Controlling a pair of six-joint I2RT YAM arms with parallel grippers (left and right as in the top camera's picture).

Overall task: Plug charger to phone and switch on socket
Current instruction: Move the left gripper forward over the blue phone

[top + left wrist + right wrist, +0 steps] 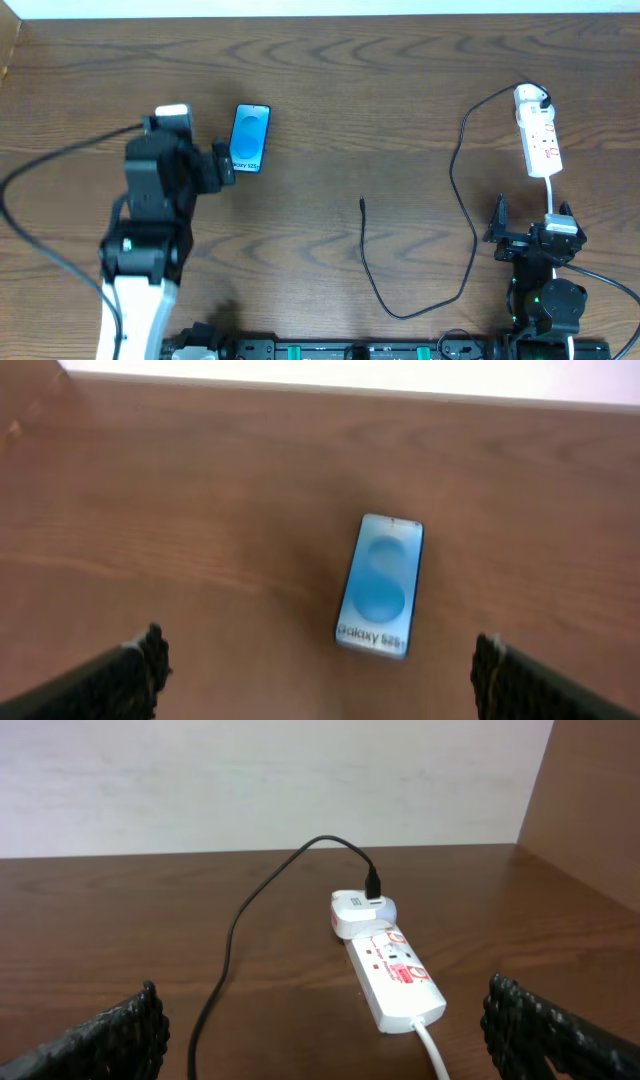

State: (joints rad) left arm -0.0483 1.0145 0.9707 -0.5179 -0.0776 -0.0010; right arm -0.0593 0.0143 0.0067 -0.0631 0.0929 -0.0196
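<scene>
Left claw (320,656): jaws spread wide and gripping nothing, hovering over the table with the phone just ahead between its fingers.
Right claw (322,1004): jaws spread wide and empty, facing the near end of the socket.
Table (330,80): brown wood grain, carrying all 3 task things.
Charger (458,190): black cable leaving the adapter, arching left, running toward the robot, curving in 1 loop near the front edge, then heading back away.
Socket (540,135): far right of the table. Long axis runs away from the robot, far end tilted slightly left, red marks facing up.
White cord (551,190): leaves the socket's near end toward the right claw.
Phone (250,138): left of centre, lying flat, screen up and lit blue. Long axis runs away from the robot, far end leaning slightly right. "Galaxy S25+" sits at the end nearest the robot.
Adapter (358,910): white block on the socket's far end, with the cable plugged into it.
Plug tip (362,204): mid-table, lying free, pointing away from the robot. Well apart from the phone, to its right and nearer the robot.
</scene>
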